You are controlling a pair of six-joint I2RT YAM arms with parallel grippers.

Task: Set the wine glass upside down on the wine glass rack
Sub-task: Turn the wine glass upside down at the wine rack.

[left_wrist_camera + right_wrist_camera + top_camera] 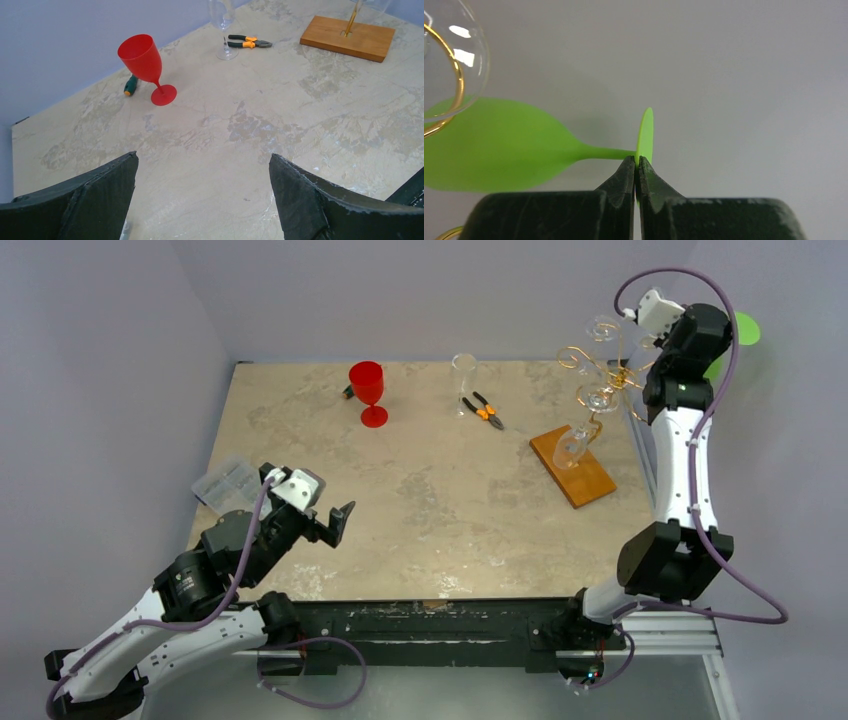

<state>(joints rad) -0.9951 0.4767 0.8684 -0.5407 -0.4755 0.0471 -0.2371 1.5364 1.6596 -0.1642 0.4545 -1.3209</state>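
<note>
My right gripper [637,160] is shut on the rim of the flat foot of a green wine glass [499,145]. The glass's stem and bowl stretch to the left in the right wrist view. From above, the green wine glass [745,330] shows only partly behind the raised right wrist, just right of the wine glass rack [600,370]. The rack is gold wire with curled arms on an orange-brown wooden base [572,466], and clear glasses hang from it. One clear bowl with a gold curl [454,65] sits close at upper left. My left gripper [335,520] hovers open and empty over the near left of the table.
A red wine glass [368,390] stands at the back with a green-handled screwdriver [348,392] behind it. A clear glass [464,380] and orange-handled pliers [487,410] are at back centre. A clear plastic box [226,485] lies at the left edge.
</note>
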